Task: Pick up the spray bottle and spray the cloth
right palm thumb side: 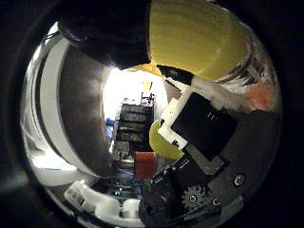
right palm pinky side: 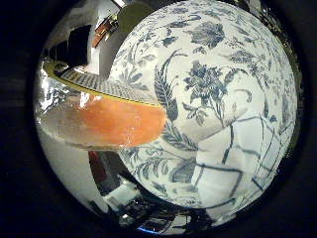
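The spray bottle has an orange see-through body [right palm pinky side: 109,119] that lies close against my palm in the little finger side view. Its yellow label [right palm thumb side: 195,38] fills the upper right part of the thumb side view. My hand [right palm thumb side: 195,128] has its white and black fingers curled round the bottle. It holds the bottle up above the table. A white cloth with black grid lines [right palm pinky side: 233,154] lies on the table, below and beside the bottle.
The table is covered by a white tablecloth with dark blue flowers [right palm pinky side: 208,69]. The grid cloth lies on it. Dark shelves [right palm thumb side: 133,123] stand far off in the room in the thumb side view.
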Motion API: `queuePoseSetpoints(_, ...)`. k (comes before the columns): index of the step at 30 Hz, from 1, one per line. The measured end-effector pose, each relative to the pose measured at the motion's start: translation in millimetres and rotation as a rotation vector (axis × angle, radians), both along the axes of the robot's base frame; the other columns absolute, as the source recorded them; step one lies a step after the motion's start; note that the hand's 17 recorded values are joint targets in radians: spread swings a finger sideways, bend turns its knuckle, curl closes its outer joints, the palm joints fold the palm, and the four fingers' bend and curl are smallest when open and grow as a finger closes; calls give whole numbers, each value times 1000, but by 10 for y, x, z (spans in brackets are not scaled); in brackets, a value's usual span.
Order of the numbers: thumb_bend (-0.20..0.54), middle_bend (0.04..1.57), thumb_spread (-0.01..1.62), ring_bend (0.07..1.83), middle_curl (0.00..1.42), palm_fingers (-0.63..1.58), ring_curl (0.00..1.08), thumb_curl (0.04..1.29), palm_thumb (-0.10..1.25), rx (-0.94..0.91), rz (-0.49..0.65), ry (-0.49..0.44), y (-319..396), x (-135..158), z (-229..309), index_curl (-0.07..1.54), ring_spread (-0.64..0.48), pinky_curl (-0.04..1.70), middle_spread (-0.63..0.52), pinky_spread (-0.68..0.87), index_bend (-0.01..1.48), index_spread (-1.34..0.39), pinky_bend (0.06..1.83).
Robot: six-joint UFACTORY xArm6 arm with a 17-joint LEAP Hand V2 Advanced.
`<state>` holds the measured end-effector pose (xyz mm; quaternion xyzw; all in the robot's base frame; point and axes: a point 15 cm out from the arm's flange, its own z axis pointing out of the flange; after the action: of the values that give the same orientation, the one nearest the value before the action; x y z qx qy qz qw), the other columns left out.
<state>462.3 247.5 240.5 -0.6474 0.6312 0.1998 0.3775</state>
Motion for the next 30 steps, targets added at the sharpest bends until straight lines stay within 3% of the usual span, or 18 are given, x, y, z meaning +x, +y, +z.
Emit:
queuePoseSetpoints(11,-16,1356,1264,1373,618,1168,667,392,929,-21,4,1,-13,5,-70,685,-187,1126,-94,-251,1165,-194,1056)
queuePoseSetpoints(15,-23,1296,1205,1324,594,1100,626,399,854,-18,32,1,76,-46,-45,658,-191,1013,-89,-296,965,-224,1032)
queuePoseSetpoints(21,-21,1159,1117,1276,588,710,601,427,816,-64,78,-11,89,-107,-76,600,-209,924,-134,-383,469,-286,1053)
queuePoseSetpoints(26,-29,1032,1104,1235,589,391,593,436,768,-69,94,-10,106,-136,-62,583,-193,903,-140,-363,353,-312,949)
queuePoseSetpoints(30,-37,832,1080,1040,532,13,538,405,666,-84,165,11,160,-267,-83,547,-95,884,-67,-168,301,-242,833)
